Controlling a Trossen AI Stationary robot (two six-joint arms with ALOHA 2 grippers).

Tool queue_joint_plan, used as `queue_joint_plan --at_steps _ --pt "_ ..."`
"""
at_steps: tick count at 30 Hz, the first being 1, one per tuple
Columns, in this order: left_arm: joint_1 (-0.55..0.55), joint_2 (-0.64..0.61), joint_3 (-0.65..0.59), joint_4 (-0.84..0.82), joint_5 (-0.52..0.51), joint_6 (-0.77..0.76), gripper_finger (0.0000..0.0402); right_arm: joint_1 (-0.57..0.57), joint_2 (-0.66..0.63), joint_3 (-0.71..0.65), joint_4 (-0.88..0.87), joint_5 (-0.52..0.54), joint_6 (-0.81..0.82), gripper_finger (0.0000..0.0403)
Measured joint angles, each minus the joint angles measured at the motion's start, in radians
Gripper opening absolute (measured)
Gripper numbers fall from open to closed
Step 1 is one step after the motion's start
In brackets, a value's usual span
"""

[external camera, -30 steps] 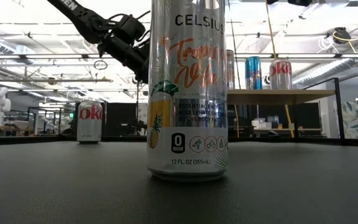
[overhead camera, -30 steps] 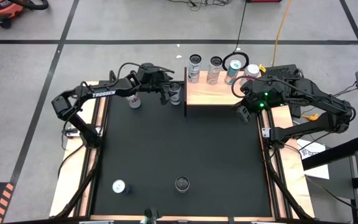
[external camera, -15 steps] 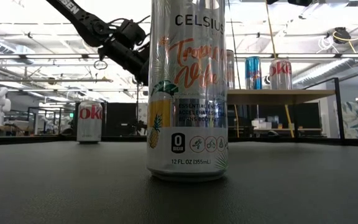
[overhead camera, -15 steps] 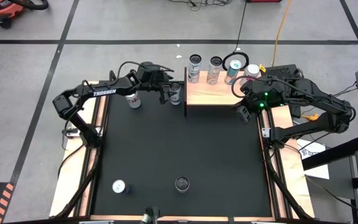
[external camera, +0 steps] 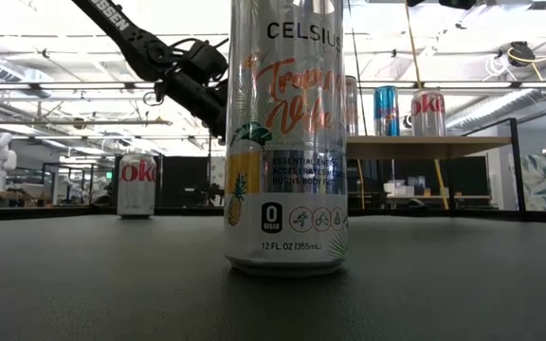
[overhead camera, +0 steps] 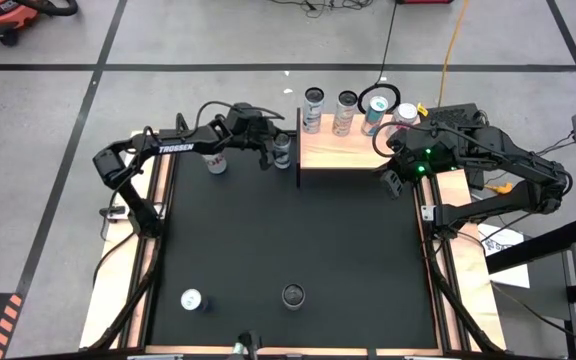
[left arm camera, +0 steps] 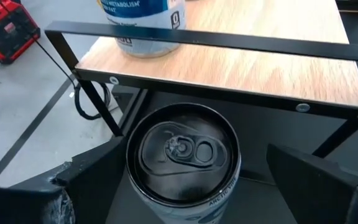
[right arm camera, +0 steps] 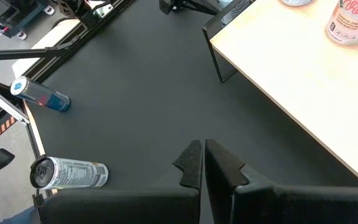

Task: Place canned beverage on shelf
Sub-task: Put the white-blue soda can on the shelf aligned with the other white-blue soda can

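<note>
Left tool [overhead camera: 271, 153], fingers wide open, straddles a can [overhead camera: 282, 150] on the table, top centre of frame, beside the shelf [overhead camera: 353, 150]. Grab step; next, close & lift.

Both arms are showing dark, jointed bodies; the left arm [overhead camera: 168, 150] is wearing white TROSSEN lettering with black cables looping over it, and the right arm [overhead camera: 488, 150] is glowing with a small green light.
</note>
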Motion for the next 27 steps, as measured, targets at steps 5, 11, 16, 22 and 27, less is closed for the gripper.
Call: queue_joint_plan --at_steps 5,11,16,22,27 --pt "-0.001 0.0 0.0 -0.02 -0.026 -0.002 0.0389 0.0 0.0 0.0 0.0 0.0 0.0 0.0" --pt "-0.001 0.0 0.0 -0.03 -0.058 -0.028 0.0388 0.0 0.0 0.0 0.0 0.0 0.0 0.0" --pt "-0.001 0.0 0.0 -0.026 -0.06 -0.029 0.0388 0.0 0.0 0.0 0.0 0.0 0.0 0.0" --pt "-0.011 0.0 0.0 -0.024 -0.06 -0.029 0.0356 0.0 0.0 0.0 0.0 0.0 0.0 0.0" --pt "-0.022 0.0 0.0 -0.021 -0.053 -0.029 0.0309 0.0 0.0 0.0 0.0 0.0 0.0 0.0"
